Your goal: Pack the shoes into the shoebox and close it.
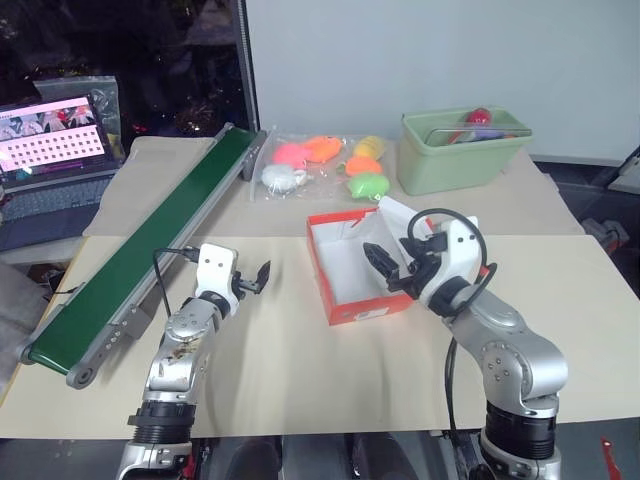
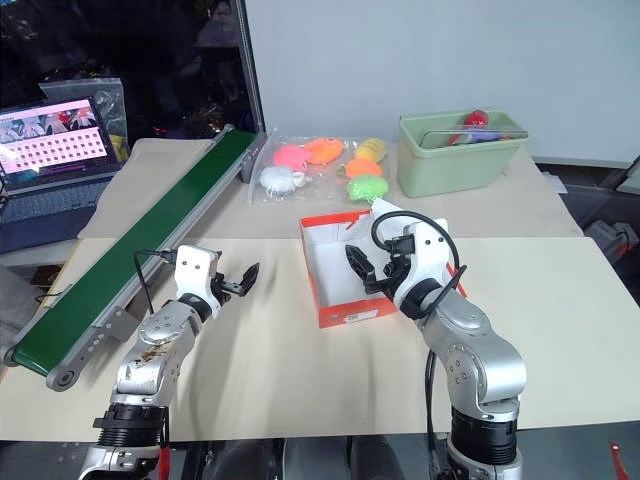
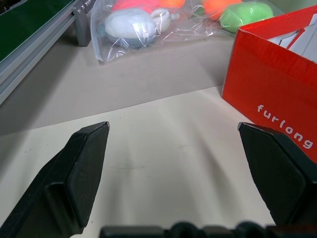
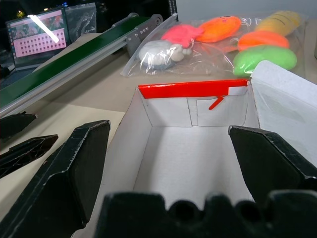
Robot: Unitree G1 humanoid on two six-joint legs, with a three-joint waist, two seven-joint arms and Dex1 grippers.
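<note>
on the table, the red-orange shoebox (image 1: 350, 262) stands open, white inside.

A pale wall (image 1: 420, 50) backs the beige table (image 1: 300, 370), with a dark window (image 1: 150, 50) to its left.

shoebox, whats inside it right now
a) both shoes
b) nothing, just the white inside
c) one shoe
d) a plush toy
b: the right wrist view looks straight into the open shoebox and shows a bare white floor and walls, with the lid flap standing open at one side and the right tool open over it.
</note>
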